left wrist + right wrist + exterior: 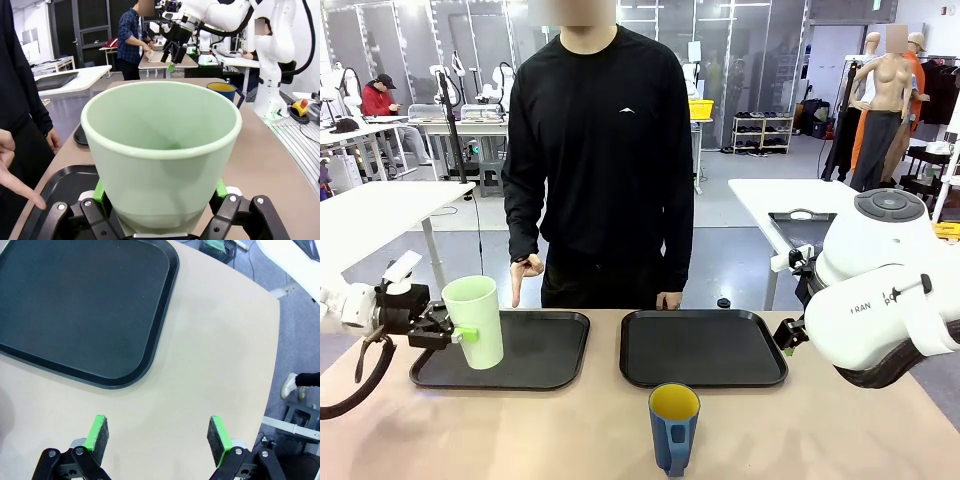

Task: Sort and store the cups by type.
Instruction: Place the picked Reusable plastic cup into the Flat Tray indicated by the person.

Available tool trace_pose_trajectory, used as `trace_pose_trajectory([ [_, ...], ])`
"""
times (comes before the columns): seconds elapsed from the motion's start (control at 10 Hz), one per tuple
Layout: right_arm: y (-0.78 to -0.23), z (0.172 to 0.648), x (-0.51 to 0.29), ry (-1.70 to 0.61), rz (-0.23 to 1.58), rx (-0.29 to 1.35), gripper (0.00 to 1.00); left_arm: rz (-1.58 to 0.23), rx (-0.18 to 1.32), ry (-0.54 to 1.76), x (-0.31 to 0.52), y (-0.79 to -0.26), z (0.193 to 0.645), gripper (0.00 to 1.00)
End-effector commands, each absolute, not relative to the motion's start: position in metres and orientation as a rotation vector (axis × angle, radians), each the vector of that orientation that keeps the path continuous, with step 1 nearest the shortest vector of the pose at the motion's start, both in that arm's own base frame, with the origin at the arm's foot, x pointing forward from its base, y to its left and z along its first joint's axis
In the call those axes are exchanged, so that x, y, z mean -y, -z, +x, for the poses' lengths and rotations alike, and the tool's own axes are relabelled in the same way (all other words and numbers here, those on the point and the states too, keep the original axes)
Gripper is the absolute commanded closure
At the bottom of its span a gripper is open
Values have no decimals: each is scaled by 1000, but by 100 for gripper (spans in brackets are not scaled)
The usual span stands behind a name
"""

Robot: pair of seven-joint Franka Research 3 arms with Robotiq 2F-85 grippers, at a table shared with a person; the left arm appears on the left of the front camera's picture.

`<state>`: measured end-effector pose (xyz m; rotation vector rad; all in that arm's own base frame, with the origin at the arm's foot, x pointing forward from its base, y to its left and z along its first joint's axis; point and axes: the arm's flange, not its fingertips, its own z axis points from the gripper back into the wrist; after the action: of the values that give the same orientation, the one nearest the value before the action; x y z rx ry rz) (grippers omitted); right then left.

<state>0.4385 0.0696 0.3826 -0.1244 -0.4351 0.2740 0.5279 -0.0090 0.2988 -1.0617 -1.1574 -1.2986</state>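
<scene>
The pale mint-green tumbler [474,320] stands slightly tilted over the left part of the left black tray [555,355], with my left gripper [448,331] shut on its side. In the left wrist view the tumbler [160,145] sits between the green pads [98,190]. Near the table's front edge, in the middle, stands the dark blue mug [673,428] with its yellow inside; it is also visible as the mug [223,90] beyond the tumbler. My right gripper [159,436] hangs open over bare tabletop beside the right tray [75,305], and holds nothing.
A person in black stands at the far edge, one hand [527,270] pointing down at the left tray; the hand [12,172] shows close to the tumbler. The right tray [703,347] holds nothing. My right arm [880,290] bulks over the table's right side.
</scene>
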Motion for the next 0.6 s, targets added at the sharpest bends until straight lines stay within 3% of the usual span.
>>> trace_pose_trajectory([
  [0.0, -382, 439, -69, -271, -123, 436, 0, -1068, 1193, 1289, 8, -303, 547, 13],
  [0.5, -382, 439, -69, -271, -123, 436, 0, -1002, 1213, 1269, 12, -294, 577, 13],
])
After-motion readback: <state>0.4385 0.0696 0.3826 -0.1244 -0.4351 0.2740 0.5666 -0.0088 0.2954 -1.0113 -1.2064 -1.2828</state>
